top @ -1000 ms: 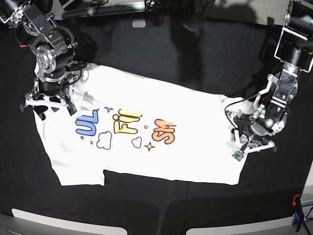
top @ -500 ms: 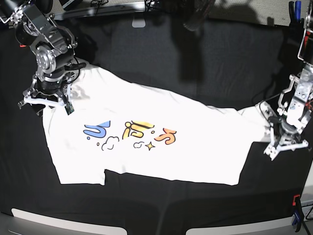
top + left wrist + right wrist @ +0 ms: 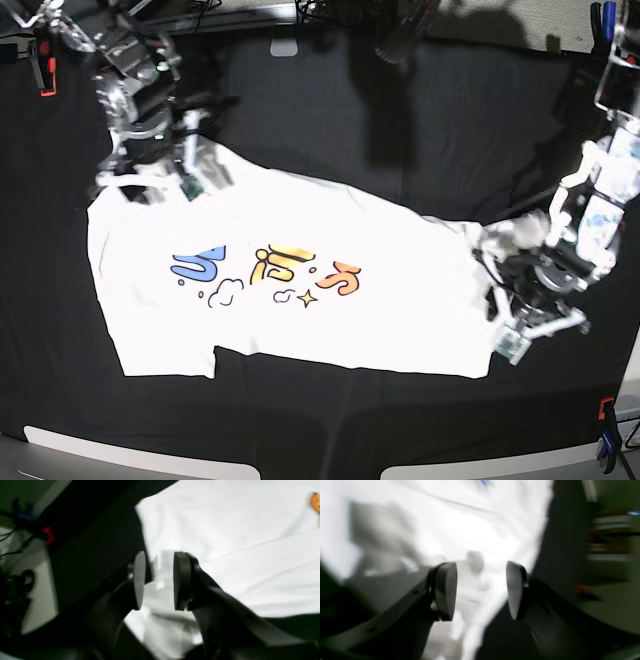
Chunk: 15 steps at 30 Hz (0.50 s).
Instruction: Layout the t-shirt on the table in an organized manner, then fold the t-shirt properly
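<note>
Item: white short-sleeved cotton t-shirt (image 3: pixel 300 300), printed side up, with blue, yellow and orange lettering plus cloud and star marks; spread lengthwise across the middle of the large table draped in creased black cloth (image 3: pixel 420 110), reaching from about 9 o'clock to about 3 o'clock in the base view. Condition: mostly opened out and largely flat, print compressed and rippled at centre, diagonal crease visible in the left wrist view, cloth bunched at the 3 o'clock end and gathered at the 10 o'clock corner. Left gripper (image 3: pixel 156 580), at the 3 o'clock end: pads partly apart with white fabric between them; actual pinch not certain, so grip undecided. Right gripper (image 3: pixel 481 590), at the 10 o'clock corner: pads set wide, shirt edge lying in the gap, no clamping evident, blurred. Progress, as judged: layout stage underway, not finished; outline uneven, upper edge slanted, near edge notched toward 7 o'clock. Remaining: tensioning both ends to clear ripples, squaring sleeves and hem, then the entire fold, of which nothing is yet begun. Also noted: red and blue clamp (image 3: pixel 604 430) at the 5 o'clock table edge.
</note>
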Each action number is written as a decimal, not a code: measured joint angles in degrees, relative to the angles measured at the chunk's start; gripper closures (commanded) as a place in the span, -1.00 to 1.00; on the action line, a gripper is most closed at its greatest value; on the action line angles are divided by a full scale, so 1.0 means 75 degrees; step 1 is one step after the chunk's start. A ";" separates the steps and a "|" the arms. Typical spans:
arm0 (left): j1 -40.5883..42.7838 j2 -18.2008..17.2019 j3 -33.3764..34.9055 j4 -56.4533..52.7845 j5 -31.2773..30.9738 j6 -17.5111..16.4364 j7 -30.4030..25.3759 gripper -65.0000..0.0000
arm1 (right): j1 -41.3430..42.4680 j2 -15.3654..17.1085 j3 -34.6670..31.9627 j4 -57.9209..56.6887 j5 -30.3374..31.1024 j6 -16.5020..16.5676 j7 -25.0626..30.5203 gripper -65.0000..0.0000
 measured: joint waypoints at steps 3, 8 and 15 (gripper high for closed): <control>0.0289 0.0289 0.0000 0.0122 0.0003 -0.0003 0.0029 0.46 | 0.0041 -0.0551 0.0172 0.0000 0.0431 0.0187 0.0058 0.06; 0.0705 0.0417 0.0000 0.0125 0.0035 -0.0009 0.0087 0.46 | -0.0391 -0.0737 0.0504 -0.0003 0.0650 0.0382 -0.0052 0.06; 0.1052 0.0318 0.0000 0.0125 0.0216 -0.0003 0.0087 0.46 | -0.1719 -0.0697 0.2224 -0.0009 0.0647 0.0667 -0.0082 0.06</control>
